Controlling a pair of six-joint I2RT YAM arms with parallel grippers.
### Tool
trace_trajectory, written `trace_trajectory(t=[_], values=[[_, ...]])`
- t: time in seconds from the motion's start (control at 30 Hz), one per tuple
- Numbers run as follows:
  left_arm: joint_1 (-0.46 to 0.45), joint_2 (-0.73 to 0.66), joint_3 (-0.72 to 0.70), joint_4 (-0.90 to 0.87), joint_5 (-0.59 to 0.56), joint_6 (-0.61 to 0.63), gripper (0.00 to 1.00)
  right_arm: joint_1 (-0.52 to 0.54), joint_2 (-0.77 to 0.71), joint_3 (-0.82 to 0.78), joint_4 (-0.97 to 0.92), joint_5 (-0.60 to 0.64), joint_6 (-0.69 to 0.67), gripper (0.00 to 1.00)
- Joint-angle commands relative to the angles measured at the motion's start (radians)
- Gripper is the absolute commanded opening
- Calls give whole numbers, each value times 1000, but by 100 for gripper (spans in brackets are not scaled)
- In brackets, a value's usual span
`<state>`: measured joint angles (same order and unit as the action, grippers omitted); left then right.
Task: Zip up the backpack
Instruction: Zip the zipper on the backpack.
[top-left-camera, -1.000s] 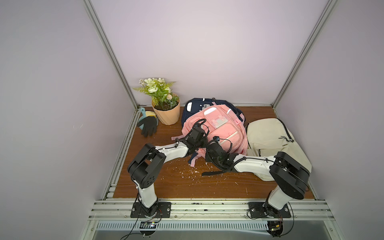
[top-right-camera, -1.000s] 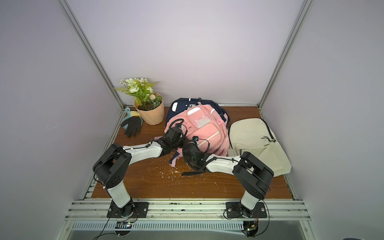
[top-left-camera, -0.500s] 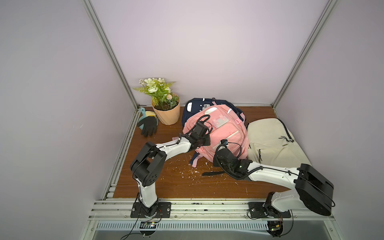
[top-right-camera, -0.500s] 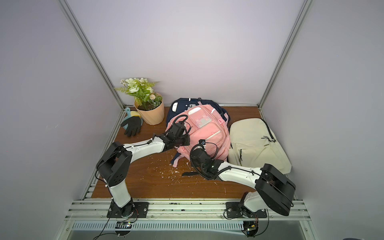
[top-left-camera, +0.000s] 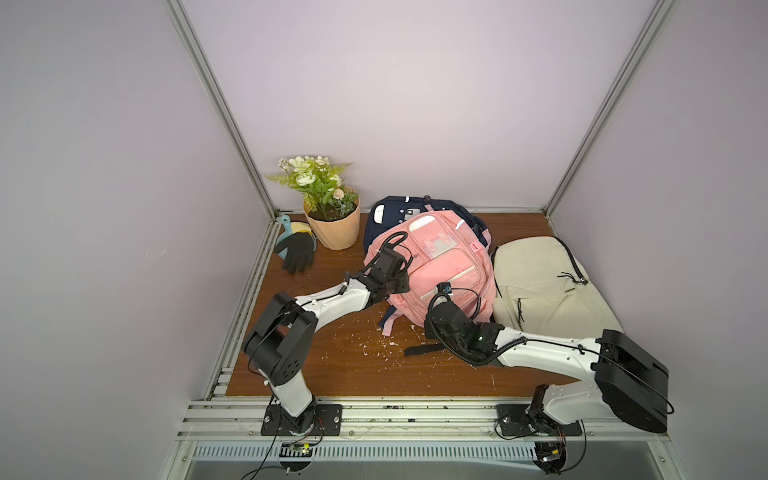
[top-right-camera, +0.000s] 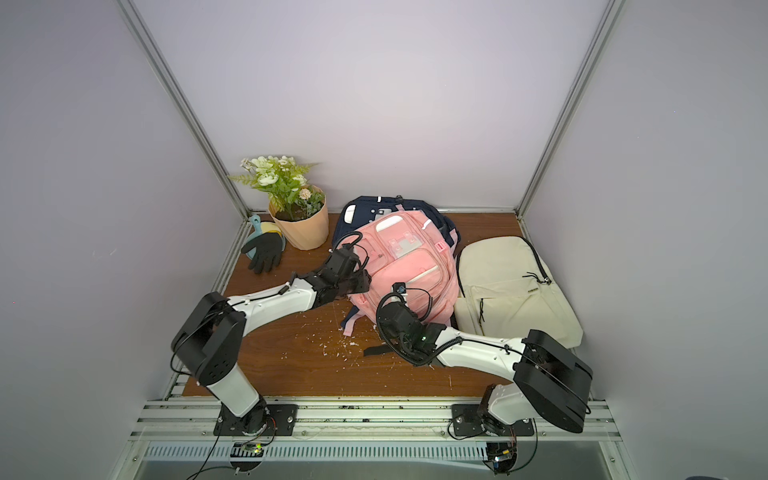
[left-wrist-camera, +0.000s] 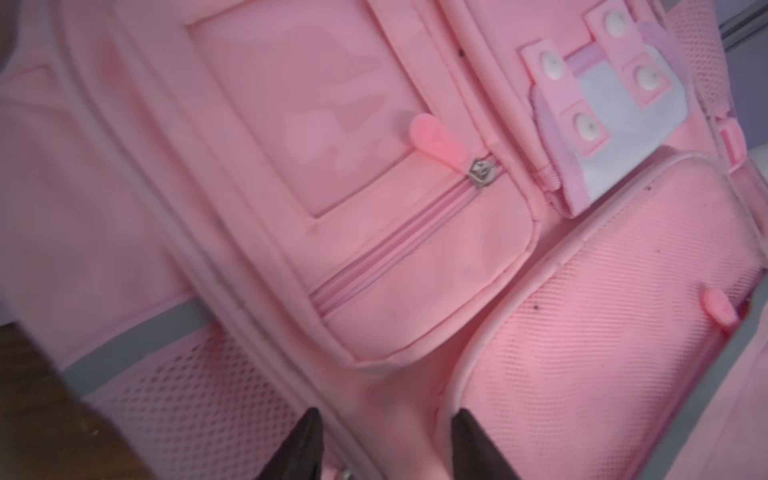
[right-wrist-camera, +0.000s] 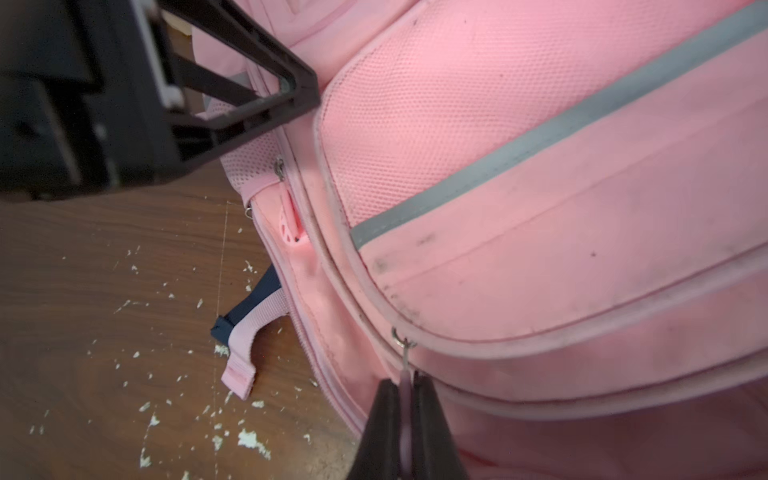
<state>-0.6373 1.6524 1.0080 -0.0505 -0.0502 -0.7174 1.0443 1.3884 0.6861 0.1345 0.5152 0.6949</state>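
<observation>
Backpack: pink backpack (top-left-camera: 440, 266) lies centrally, atop a navy bag (top-left-camera: 390, 204).
Right gripper (right-wrist-camera: 405, 415): clenched on the zipper pull (right-wrist-camera: 405, 368), likely to drag the slider closed.
Left gripper (left-wrist-camera: 386, 432): fingers (left-wrist-camera: 309, 440) spread, empty, at the bag's side, probably to brace it.

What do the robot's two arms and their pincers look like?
The left arm and right arm are white tube-like links between chunky black joints, on black base plates. Black cables loop along them; a coiled one runs along the right arm. The left gripper and right gripper each have two black tapering fingers.
</observation>
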Motion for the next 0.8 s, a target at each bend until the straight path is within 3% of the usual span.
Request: trace_trajectory(t=[0.0,0.13,0.47,0.77], values=[[-15,-101,-81,89,-20,-74,60,20,8,51,23,-40,-26,0],[-42,-149,-153,171,43,-108,65,33,33,37,67,-77,-23,0],[-65,-79,-227,292,147,-169,62,57,53,62,122,-91,-38,0],[-70,-46,-221,302,155,-155,37,80,95,79,119,-100,-39,0]])
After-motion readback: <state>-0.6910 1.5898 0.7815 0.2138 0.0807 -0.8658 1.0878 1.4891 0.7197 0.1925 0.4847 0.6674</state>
